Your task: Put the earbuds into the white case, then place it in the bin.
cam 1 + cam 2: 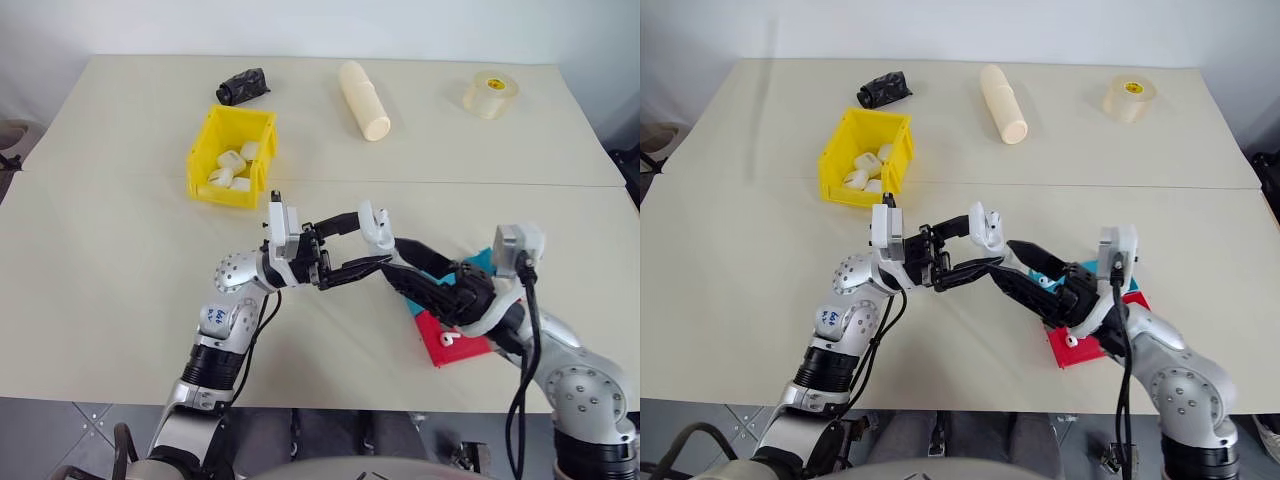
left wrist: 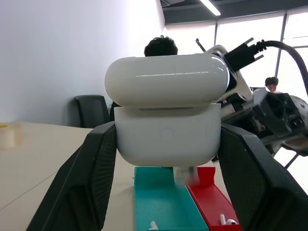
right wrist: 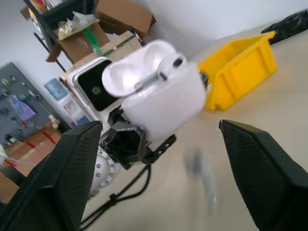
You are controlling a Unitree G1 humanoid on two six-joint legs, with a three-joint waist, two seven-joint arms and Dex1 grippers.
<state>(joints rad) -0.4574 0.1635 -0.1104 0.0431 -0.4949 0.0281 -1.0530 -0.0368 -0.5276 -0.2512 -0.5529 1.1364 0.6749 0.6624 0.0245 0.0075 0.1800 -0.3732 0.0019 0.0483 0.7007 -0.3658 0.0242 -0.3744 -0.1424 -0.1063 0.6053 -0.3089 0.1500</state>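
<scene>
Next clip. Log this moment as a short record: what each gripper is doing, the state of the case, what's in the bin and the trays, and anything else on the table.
left gripper: shut on the white case, held above the table
right gripper: open, just beside the case, holding nothing
white case: lid open; one earbud sits in it
bin: yellow, several white cases already inside
blue tray: beside the red tray, near the right arm; each holds an earbud
other items: black crumpled object, cream cylinder, tape roll along the far edge
</scene>
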